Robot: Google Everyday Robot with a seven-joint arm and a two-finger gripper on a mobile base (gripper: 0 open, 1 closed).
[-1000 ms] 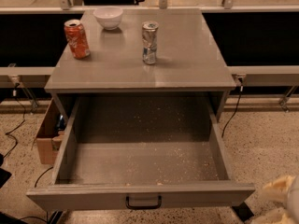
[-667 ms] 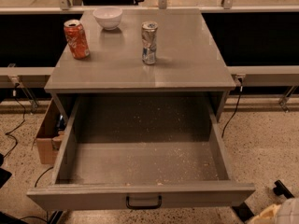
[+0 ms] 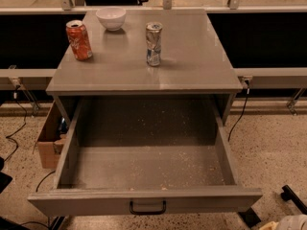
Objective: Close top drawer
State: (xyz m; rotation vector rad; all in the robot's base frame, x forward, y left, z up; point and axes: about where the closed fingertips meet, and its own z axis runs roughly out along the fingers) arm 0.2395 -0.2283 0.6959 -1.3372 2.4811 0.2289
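Gaping wide: the top drawer stood pulled far out from under the cabinet top, reaching toward the camera, nowhere near shut.
Drawer floor: bare grey, with pale crumbs scattered over it and more of them toward the front.
Drawer front: flat and grey, lowest in view, running nearly the full width of the cabinet.
Handle: a small black loop at the middle of the front, with nothing touching it.
Gripper: it showed only as a pale rounded shape in the bottom right corner, off to the right of the drawer front and apart from it. I could not tell whether it was open or closed.
Red soda can: upright at the left edge of the cabinet top.
White bowl: at the back edge, just right of the red can and apart from it.
Silver can: upright near the middle of the top, well apart from the bowl.
Cardboard box: on the speckled floor, tucked against the cabinet's left side beside the open drawer.
Cable: it hung down behind the cabinet's right rear corner.
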